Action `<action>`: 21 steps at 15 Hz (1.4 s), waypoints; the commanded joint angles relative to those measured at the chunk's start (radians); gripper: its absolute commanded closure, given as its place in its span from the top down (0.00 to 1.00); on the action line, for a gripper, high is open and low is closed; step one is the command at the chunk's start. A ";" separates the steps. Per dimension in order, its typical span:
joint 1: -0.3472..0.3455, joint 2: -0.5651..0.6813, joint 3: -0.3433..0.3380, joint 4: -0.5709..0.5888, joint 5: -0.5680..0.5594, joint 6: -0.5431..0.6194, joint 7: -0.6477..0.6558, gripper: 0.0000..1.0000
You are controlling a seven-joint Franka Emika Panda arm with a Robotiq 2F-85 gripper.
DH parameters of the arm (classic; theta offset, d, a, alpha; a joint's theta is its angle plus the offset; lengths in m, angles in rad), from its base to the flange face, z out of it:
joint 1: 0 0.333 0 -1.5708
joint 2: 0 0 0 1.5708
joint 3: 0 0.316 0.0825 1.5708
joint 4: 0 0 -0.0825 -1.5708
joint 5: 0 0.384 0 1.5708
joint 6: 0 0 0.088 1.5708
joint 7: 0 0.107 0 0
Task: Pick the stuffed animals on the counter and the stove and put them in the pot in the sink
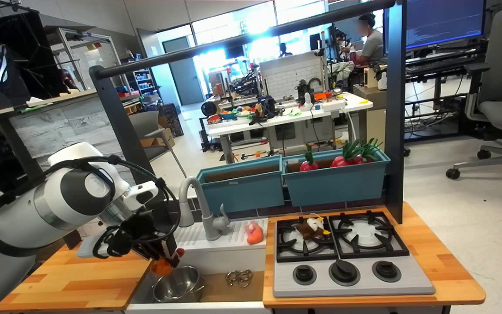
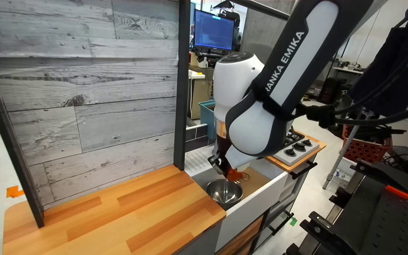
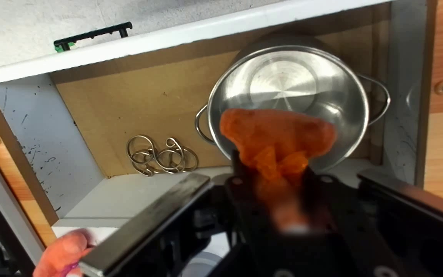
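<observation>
1. Tool (image 3: 273, 167), wrist view: releasing orange plush (image 3: 277, 130) above pot (image 3: 283, 79); presumably light, squashy, best held mid-body.
2. In an exterior view: coral plush (image 1: 254, 233), ledge (image 1: 235, 233) diagonally behind pot; brown-and-white plush (image 1: 312, 227), stove (image 1: 366, 235), well apart from pot.
3. In an exterior view: orange plush above pot.

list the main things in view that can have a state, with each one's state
pot: upright in the sink, uncovered
orange toy: being released above the pot
fingers: opening to release the orange toy
pink toy: resting beside the faucet
faucet: no water seen running
brown toy: lying on the stove
stove: no flame seen
knobs: settings unreadable
rings: bunched in the sink
monitor: lit
</observation>
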 commanded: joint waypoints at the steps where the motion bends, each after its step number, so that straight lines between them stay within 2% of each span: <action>1: 0.018 0.009 -0.018 0.004 0.006 0.022 0.006 0.61; 6: 0.020 -0.027 -0.007 -0.040 0.002 0.009 -0.011 0.97; 7: -0.004 -0.058 0.028 -0.063 0.001 -0.028 -0.052 1.00; 8: -0.003 -0.098 0.036 -0.109 -0.009 -0.048 -0.078 1.00; 14: 0.057 -0.315 -0.013 -0.421 -0.040 0.011 -0.083 1.00; 17: 0.035 -0.462 -0.038 -0.574 -0.044 0.048 -0.084 1.00; 18: 0.004 -0.514 -0.032 -0.611 -0.037 0.055 -0.102 1.00; 19: 0.025 -0.378 -0.020 -0.482 -0.036 0.017 -0.068 1.00; 21: 0.000 -0.462 -0.024 -0.554 -0.042 0.025 -0.078 1.00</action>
